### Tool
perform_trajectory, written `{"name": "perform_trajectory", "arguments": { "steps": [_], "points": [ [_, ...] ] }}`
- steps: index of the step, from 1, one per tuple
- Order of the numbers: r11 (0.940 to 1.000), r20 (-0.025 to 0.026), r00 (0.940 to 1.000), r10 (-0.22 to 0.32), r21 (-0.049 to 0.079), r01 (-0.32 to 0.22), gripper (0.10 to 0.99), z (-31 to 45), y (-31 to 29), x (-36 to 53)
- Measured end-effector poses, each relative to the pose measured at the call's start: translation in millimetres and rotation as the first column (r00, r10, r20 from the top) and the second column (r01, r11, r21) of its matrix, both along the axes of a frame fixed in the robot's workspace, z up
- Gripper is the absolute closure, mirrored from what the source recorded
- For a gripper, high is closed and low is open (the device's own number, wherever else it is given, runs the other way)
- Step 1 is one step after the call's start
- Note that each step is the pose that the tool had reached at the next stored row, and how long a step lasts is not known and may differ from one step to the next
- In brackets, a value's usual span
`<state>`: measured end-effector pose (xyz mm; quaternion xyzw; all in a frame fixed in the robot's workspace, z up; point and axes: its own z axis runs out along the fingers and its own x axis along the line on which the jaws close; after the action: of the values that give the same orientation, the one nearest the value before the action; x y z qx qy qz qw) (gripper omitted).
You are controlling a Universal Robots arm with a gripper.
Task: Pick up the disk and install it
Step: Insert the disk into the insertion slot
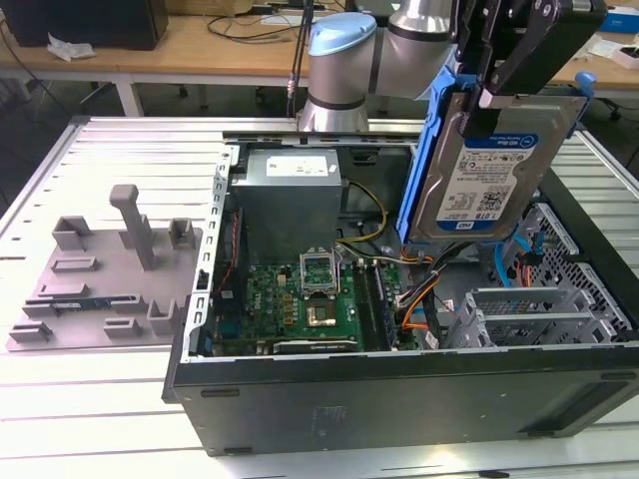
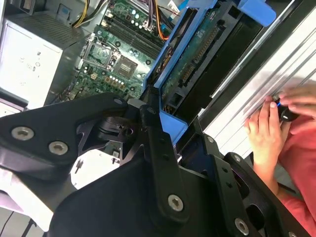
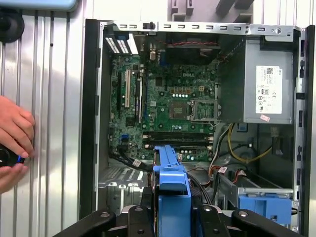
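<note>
Gripper clamped on the disk, gripping it by its upper edge at the end of the arm. Disk hangs upright, slightly tilted, label side facing the exterior camera, blue rails along its sides. It is in the air above the open computer case, over the gap between the motherboard and the metal drive cage, touching neither. Case lies on its side on the slatted metal desk, open side up, toward the desk edge at the exterior view's right. Inside it, the grey power-supply box sits at the far end beyond the motherboard, and orange and yellow cables run between board and cage. A grey fixture plate with upright pegs lies on the desk beside the case, toward the edge at the exterior view's left. In the second wrist view the gripper fingers close on the disk's blue rail, and the disk shows its green circuit-board underside and connector. In the first wrist view the disk appears edge-on, blue rail toward the camera, with the gripper around it and the motherboard below. A blue plastic carrier sits in the drive bay area of the case. A person's hand rests on the desk just outside the case wall, holding a small black object. The hand is also visible in the second wrist view.
</note>
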<state>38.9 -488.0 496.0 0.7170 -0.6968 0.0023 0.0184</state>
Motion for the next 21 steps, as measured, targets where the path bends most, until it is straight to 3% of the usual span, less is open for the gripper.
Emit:
{"name": "perform_trajectory", "arguments": {
  "steps": [9, 12, 13, 16, 21],
  "points": [
    [1.0, 0.0, 1.0, 0.0, 0.0, 0.0, 0.718, 0.0, -0.6, 1.7],
    [1.0, 0.0004, 1.0, 0.0, 0.01, 0.0, 0.718, 0.0, -1.7, 0.4],
    [0.9999, 0.0011, 1.0, 0.0, 0.014, 0.0, 0.718, 0.0, -2.2, -0.3],
    [0.9997, 0.011, 0.9999, 0.0, 0.023, 0.0, 0.718, -0.2, -6.2, -1.6],
    [0.9997, 0.0119, 0.9999, -0.006, 0.023, 0.006, 0.718, -0.5, -9.3, -1.8]
  ]
}}
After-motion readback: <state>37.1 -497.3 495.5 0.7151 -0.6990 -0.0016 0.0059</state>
